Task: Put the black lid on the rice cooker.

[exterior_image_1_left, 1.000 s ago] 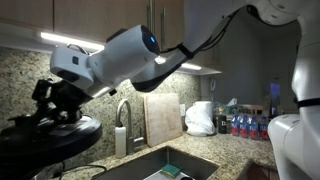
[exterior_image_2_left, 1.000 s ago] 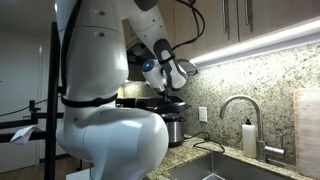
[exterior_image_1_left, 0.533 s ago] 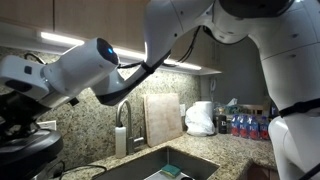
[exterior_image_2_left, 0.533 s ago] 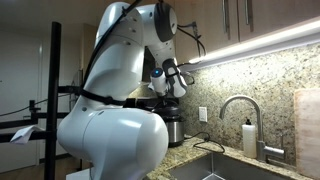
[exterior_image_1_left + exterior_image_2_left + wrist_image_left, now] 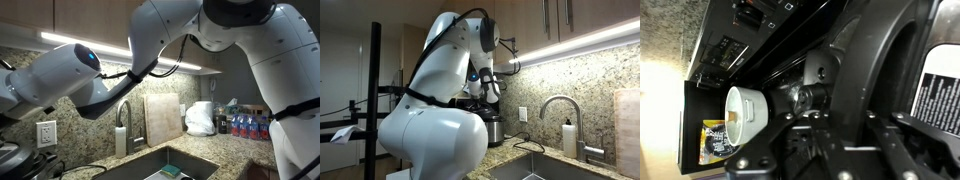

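In an exterior view my gripper (image 5: 486, 90) hangs just above the rice cooker (image 5: 493, 130), a squat dark pot with a silvery band on the counter by the wall. The black lid (image 5: 476, 101) shows as a dark disc under the gripper, partly hidden by the robot's white body. In the wrist view the gripper (image 5: 830, 122) is shut on the lid's glossy black curved handle. In the other exterior view the gripper is out of frame to the left, but part of the lid shows at the bottom left. A silvery rim (image 5: 8, 157) at the bottom left corner may be the cooker.
A steel sink (image 5: 165, 165) with a faucet (image 5: 122, 112) lies beside the cooker, also in the other exterior view (image 5: 558, 105). A cutting board (image 5: 163, 118), a white bag (image 5: 200, 118) and bottles (image 5: 246, 125) stand along the wall. A wall outlet (image 5: 45, 133) and overhead cabinets are close by.
The arm has swung the lid left, partly out of one exterior view. In the other it has moved a little left, over the rice cooker, and slightly down.
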### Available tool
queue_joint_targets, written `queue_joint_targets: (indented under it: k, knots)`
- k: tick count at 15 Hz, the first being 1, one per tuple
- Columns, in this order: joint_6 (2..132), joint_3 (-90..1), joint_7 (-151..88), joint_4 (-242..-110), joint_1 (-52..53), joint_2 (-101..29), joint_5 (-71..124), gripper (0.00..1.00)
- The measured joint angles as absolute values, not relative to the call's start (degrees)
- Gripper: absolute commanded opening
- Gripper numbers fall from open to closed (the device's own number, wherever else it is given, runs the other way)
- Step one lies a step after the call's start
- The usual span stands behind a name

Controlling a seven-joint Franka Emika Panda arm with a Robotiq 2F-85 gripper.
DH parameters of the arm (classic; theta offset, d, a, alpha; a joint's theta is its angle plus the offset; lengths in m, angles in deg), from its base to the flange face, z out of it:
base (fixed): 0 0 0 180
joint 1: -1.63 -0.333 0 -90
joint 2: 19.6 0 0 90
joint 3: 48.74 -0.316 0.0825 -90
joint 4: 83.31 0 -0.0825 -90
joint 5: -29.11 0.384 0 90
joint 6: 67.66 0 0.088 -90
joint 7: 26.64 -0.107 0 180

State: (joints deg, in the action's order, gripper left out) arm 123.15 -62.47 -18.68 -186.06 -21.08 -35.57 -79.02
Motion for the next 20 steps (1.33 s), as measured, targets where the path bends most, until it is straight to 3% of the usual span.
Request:
queue_joint_targets:
  k: [10, 20]
  knots:
    - [118.3, -61.5, -16.6, -185.7, -17.7, -35.7, -74.5, 0.02]
    - [118.3, -59.4, -4.1, -186.0, -20.7, -38.0, -63.6, 0.02]
